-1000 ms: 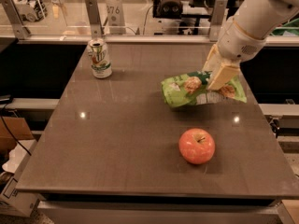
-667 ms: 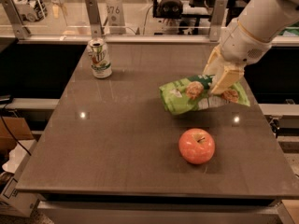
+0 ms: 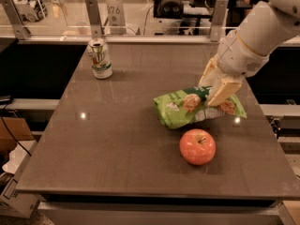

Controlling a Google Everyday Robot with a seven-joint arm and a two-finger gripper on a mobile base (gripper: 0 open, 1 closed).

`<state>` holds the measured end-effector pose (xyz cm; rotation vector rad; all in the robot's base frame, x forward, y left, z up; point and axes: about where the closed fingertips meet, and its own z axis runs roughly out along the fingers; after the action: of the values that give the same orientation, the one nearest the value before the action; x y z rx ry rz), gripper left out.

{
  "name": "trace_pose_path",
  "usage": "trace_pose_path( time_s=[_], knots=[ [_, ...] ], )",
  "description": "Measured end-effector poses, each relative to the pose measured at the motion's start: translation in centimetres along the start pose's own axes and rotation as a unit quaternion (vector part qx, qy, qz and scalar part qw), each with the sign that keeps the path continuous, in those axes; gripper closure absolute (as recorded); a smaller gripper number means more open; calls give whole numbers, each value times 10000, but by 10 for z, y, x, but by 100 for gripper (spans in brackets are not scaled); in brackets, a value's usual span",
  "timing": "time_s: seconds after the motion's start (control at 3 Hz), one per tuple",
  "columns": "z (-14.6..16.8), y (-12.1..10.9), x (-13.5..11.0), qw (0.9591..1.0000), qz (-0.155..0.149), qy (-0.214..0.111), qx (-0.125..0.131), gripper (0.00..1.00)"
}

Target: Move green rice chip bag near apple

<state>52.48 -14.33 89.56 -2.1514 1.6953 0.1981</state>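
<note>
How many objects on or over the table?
3: soda can back left; chip bag right of center, its top edge at the gripper; apple just in front of it. None look hidden.

Single camera only, parked high off the near edge of the table (image 3: 117, 139), tilted down and facing 12 o'clock across the top. Close enough to fill most of the shot with tabletop, with the far rail and lab clutter squeezed in along the top. Puts the soda can (image 3: 100, 58) at 11 o'clock, the apple (image 3: 198, 146) at about 5 o'clock and the green rice chip bag (image 3: 176, 111) just right of centre. Catches the arm slanting down from 2 o'clock, with the gripper (image 3: 207, 95) a bit right of centre, opening at the bag's upper edge.
</note>
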Motion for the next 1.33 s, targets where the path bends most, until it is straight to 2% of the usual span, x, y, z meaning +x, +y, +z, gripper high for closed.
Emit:
trace_pose_path(
  time_s=[1.0,1.33],
  knots=[
    [15,8,-7,9998,91,-189,-55,13],
    [16,7,-8,9998,83,-188,-50,0]
  ],
)
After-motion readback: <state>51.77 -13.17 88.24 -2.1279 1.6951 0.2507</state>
